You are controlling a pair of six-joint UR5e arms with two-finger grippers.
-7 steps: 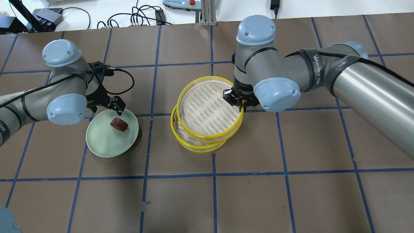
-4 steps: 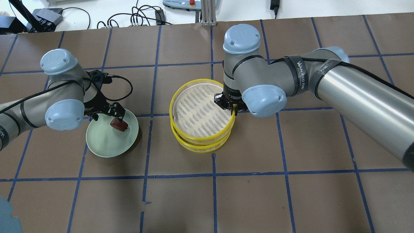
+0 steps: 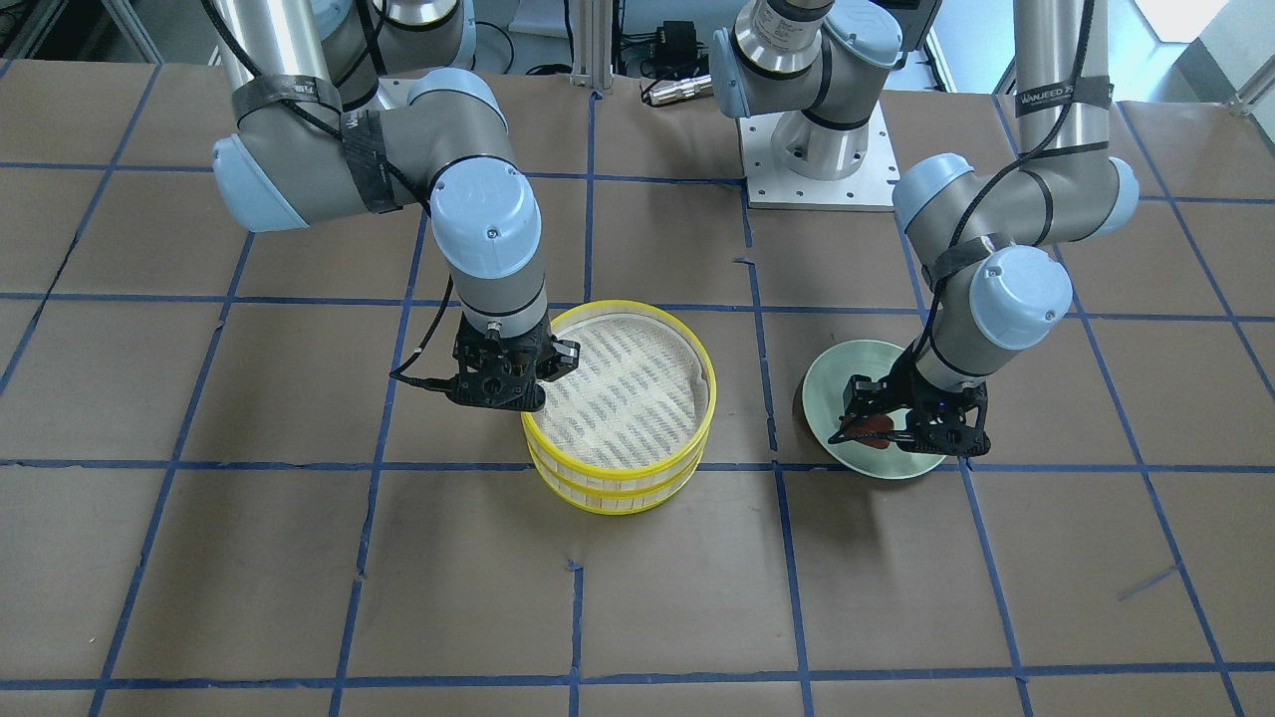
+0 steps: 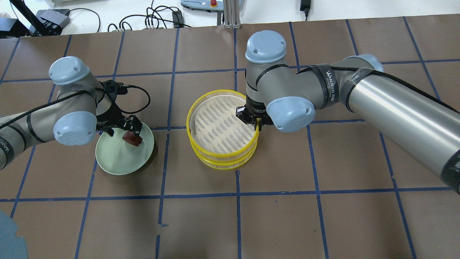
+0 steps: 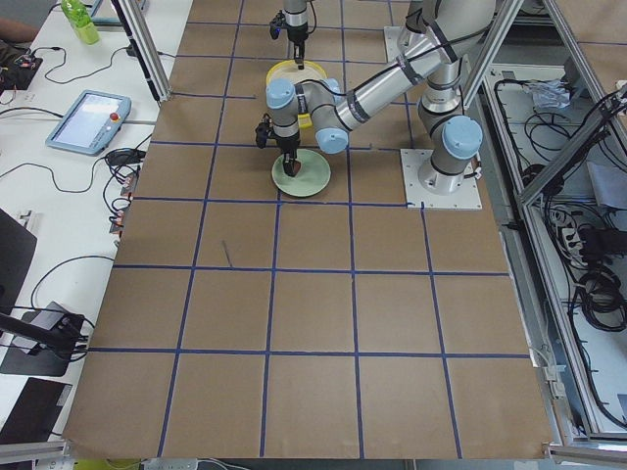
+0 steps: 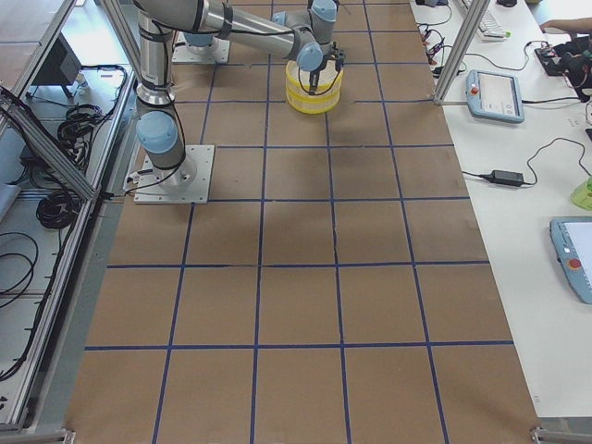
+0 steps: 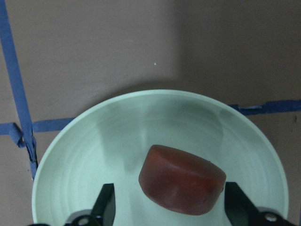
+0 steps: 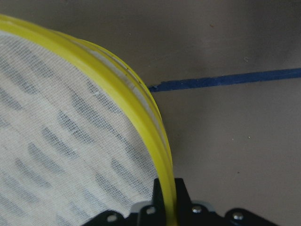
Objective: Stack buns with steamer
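- Front view: two yellow-rimmed trays stand on the bench (image 3: 299, 578). The top tray (image 3: 637, 307) is seated on the bottom tray (image 3: 618, 501), nearly in line, probably to close over whatever lies below. The right fingers (image 3: 528, 391) are at its rim.
- Overhead: one green plate (image 4: 118, 163) carries one reddish-brown bun (image 4: 131, 138). The left fingers (image 4: 130, 130) hang directly over it, which looks like a line-up for a pick. You can count only this one bun. No white one shows, and the cloth liner (image 4: 219, 126) hides the bottom tray's inside.
- Left side view: the left arm (image 5: 372, 88) reaches low over the plate. The fingers are too small to judge here.
- Right side view: the right arm (image 6: 259, 28) ends at the tray stack. Nothing more can be told.
- Left wrist: the fingers are spread either side of the bun (image 7: 182, 180), with a clear gap on one side, so nothing is gripped yet. The bun lies near the plate's middle.
- Right wrist: the fingers are clenched on the top tray's rim (image 8: 141, 117), which runs between them, likely to steer the tray onto the one below.
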